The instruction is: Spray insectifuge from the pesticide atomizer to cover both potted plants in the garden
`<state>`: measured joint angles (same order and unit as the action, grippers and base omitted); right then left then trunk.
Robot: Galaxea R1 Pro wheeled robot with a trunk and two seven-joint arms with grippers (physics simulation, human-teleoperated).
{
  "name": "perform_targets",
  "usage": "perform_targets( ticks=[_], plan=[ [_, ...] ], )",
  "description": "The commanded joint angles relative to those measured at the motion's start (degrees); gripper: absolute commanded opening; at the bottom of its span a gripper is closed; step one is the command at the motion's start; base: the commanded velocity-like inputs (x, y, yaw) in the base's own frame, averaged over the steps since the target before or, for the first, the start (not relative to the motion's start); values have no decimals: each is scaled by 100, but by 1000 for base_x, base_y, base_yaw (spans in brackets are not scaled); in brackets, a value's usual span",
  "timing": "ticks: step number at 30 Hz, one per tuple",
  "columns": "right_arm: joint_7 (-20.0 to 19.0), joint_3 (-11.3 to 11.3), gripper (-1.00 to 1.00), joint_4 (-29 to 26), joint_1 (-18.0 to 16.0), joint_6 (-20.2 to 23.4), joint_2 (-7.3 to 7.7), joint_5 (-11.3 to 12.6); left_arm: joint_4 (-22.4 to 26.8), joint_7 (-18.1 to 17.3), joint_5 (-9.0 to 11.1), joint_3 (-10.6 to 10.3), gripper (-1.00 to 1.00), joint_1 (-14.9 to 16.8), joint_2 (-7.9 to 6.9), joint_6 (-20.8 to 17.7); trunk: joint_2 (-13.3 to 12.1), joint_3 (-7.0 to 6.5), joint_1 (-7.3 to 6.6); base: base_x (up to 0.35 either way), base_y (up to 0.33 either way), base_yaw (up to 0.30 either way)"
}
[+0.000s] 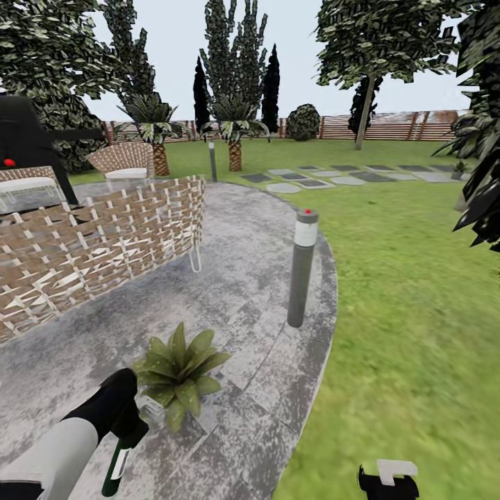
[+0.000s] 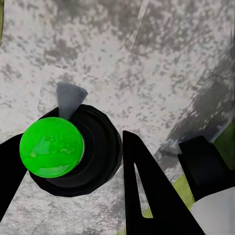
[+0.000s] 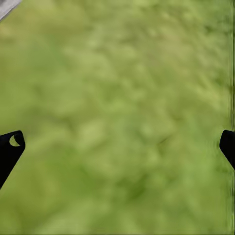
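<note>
Pesticide atomizer with green body and dark head [image 1: 114,467] hangs in the left end effector [image 1: 128,434], just beside the green leafy rosette plant [image 1: 178,375] on the grey paved patio [image 1: 243,292]. Left wrist view: fingers [image 2: 147,196] pinch the atomizer [image 2: 51,147]. Right wrist view: right end effector [image 3: 117,147] spread over green lawn [image 3: 117,88].

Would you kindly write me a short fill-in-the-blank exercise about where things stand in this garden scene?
1. The potted plant stands on the grey ____ patio, not the lawn.
2. The left end effector is closed on an atomizer whose cap is bright ____.
3. Beneath the open right end effector lies only ____.
4. The grey bollard light has a small ____ dot on top.

Missing words: paved; green; grass; red
</note>
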<state>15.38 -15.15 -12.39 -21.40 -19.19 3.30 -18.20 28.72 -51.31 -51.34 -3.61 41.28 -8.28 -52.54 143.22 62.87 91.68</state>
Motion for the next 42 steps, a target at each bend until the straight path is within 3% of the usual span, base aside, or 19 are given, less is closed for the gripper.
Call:
perform_targets(
  ticks=[1,9,17,23,27,30,33,36,38,41,42],
  plan=[
    [10,-40,100,10,-5,-20,1,-64,11,-55,-43,-29,-100,1,3,-19,2,5,-1,13,-265,3],
    [23,-41,100,8,-5,-23,-4,-62,-51,-55,-35,-17,-100,-11,-64,-27,2,5,-1,79,-243,1],
    [26,-41,100,8,-5,-24,-13,-57,-63,-54,-33,29,-100,-340,-224,-4,2,5,-1,106,-16,115],
    [26,-41,100,8,-5,-22,-14,-57,9,47,-26,332,-100,-522,-238,13,2,5,-1,2,0,264],
    [26,-40,100,8,-5,-19,-14,-60,22,477,-24,611,-100,-532,-165,29,2,5,-1,0,0,86],
    [26,-41,100,8,-5,-17,-14,-58,110,744,-21,642,-100,-525,74,25,2,5,-1,0,0,10],
    [26,-41,100,8,-5,-19,-14,-58,306,745,-13,642,-100,-496,176,-3,2,5,-1,0,0,2],
    [26,-41,100,8,-5,-16,-14,-59,444,677,-18,604,-100,-415,200,-74,2,5,-1,0,0,0],
    [26,-41,100,8,-5,-16,-13,-59,458,442,-58,588,-100,-240,174,-79,2,5,-1,0,0,0],
    [26,-41,100,8,-5,-15,-8,-61,419,-176,-228,451,-100,117,123,-81,2,5,-1,0,0,0],
    [26,-41,100,8,-5,-17,-7,-61,413,-425,-392,370,-100,222,101,-81,2,5,-1,0,0,0]
  ],
)
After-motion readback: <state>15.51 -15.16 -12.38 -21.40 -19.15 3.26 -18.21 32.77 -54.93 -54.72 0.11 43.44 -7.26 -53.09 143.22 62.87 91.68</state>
